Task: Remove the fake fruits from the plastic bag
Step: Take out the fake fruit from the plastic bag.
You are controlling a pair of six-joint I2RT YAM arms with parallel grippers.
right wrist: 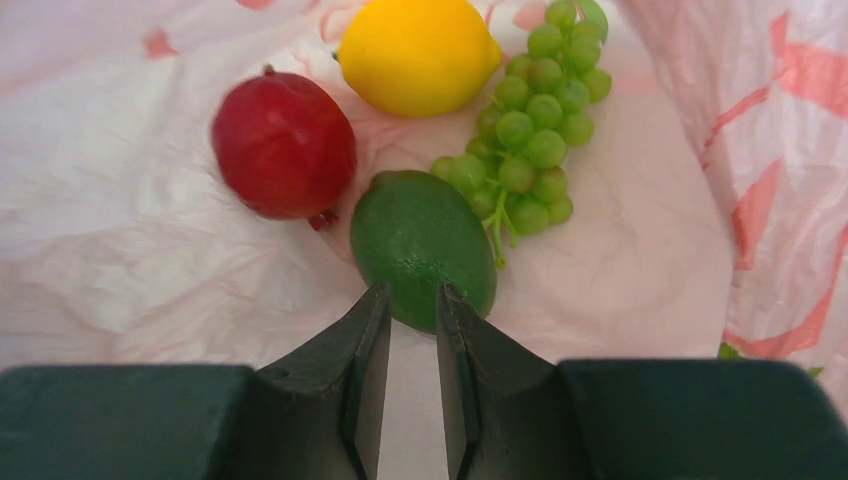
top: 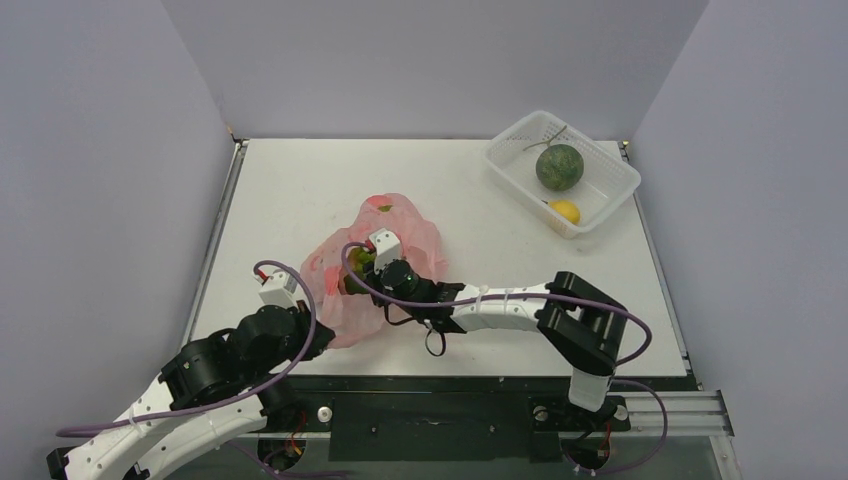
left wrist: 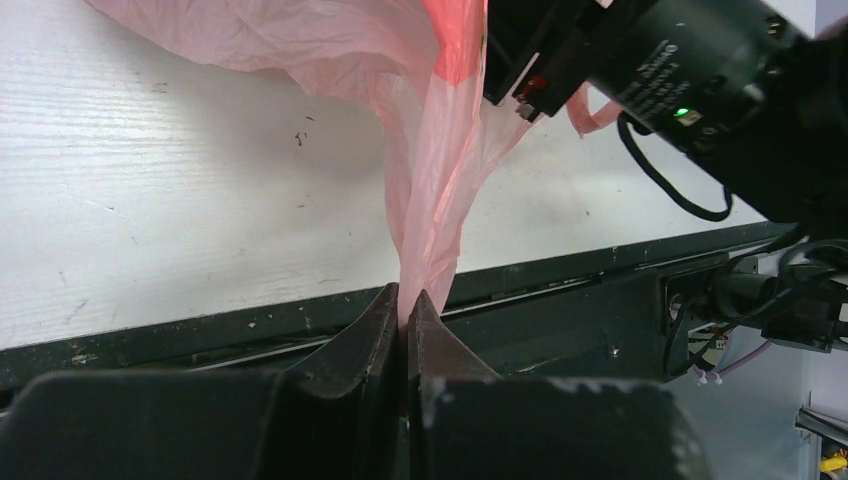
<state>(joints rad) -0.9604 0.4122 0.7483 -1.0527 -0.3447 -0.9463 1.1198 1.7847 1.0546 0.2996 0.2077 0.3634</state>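
The pink plastic bag [top: 420,235] lies crumpled at mid-table. My left gripper [left wrist: 407,295] is shut on a twisted strand of the bag [left wrist: 440,200] near the table's front edge. My right gripper [right wrist: 410,290] reaches inside the bag [right wrist: 120,250], and its narrowly spaced fingertips are over the near end of a dark green oval fruit [right wrist: 425,235]. Beyond that lie a red round fruit [right wrist: 283,143], a yellow lemon [right wrist: 418,55] and a bunch of light-green grapes [right wrist: 530,120]. In the top view the right gripper [top: 358,268] is buried in the bag's mouth.
A white perforated basket [top: 500,160] stands at the back right, holding a grey-green melon [top: 559,167] and a small yellow fruit [top: 565,211]. The right arm [top: 500,305] stretches across the front of the table. Grey walls enclose the table on three sides.
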